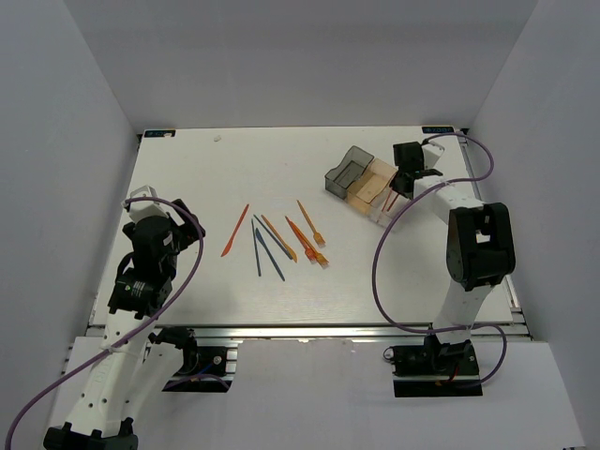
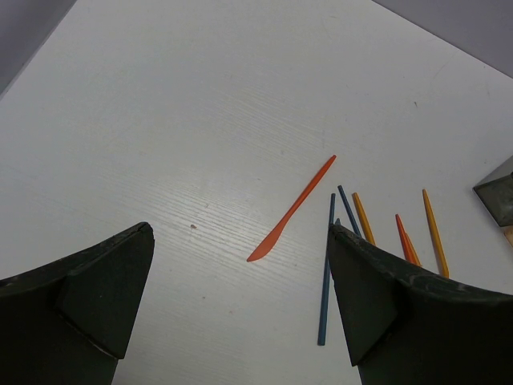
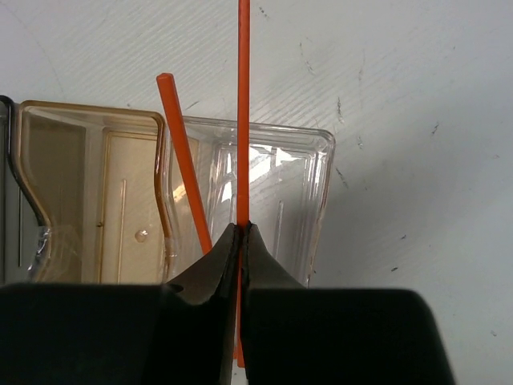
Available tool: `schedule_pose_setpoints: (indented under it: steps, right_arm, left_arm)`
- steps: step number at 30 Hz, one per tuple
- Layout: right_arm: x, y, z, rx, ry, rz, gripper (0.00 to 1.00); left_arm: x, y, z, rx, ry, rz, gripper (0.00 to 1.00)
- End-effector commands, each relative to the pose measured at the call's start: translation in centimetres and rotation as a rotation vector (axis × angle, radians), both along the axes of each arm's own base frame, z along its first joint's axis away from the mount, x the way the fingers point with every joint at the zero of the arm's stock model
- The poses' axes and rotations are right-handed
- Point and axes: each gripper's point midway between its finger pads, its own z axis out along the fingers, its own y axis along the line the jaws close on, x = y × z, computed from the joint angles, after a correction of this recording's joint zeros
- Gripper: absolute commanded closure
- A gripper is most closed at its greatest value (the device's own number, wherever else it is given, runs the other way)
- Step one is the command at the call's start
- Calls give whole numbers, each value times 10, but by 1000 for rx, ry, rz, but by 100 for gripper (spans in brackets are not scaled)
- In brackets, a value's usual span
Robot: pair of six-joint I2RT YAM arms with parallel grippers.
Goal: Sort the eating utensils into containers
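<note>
Near the middle of the white woodgrain table, loose plastic eating utensils are lying fanned out: a flat orange knife, three dark blue sticks and several orange forks just beside them. Toward the far right corner, three joined translucent bins are sitting in a row: smoky grey bin, orange bin, clear bin. A thin orange stick is leaning inside the clear bin. The left gripper is hovering near the left edge, jaws gaping wide, holding nothing. The right gripper is reaching over the clear bin, pinching a second thin orange stick tight.
</note>
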Motion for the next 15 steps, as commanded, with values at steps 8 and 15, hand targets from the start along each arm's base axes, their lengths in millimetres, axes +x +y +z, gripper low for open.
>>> schedule_pose_setpoints:
  steps: [8, 15]
  right_arm:
    - [1, 9, 9, 53, -44, 6, 65]
    - [-4, 24, 42, 37, -101, 66, 58]
  left_arm:
    - [0, -2, 2, 2, -6, -14, 2]
    - [0, -2, 2, 2, -9, -14, 2]
